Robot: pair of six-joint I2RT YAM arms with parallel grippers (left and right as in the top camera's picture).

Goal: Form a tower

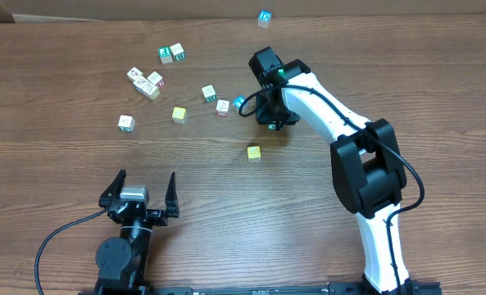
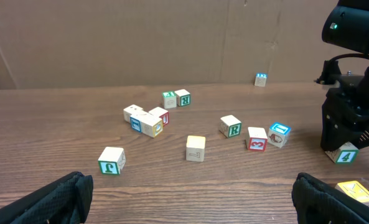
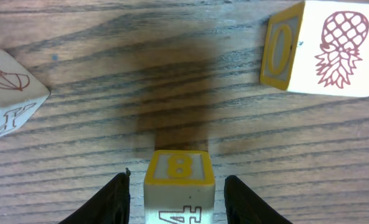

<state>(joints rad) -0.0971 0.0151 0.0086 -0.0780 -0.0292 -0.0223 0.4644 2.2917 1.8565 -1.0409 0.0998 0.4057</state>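
Right pincer (image 3: pixel 177 190) is partly open, straddling the yellow-rimmed 8 cube (image 3: pixel 178 169) with a sliver of gap on each side, so it's touching nothing and gripping nothing. That cube sits on the counter (image 3: pixel 172 74) with its green 4 facing the wrist camera. My guess is it's parked in open space as the base, so the tower is only this one cube high. The pineapple cube (image 3: pixel 324 46) lies loose nearby. Left pincer (image 1: pixel 140 190) is wide open, empty, well apart.
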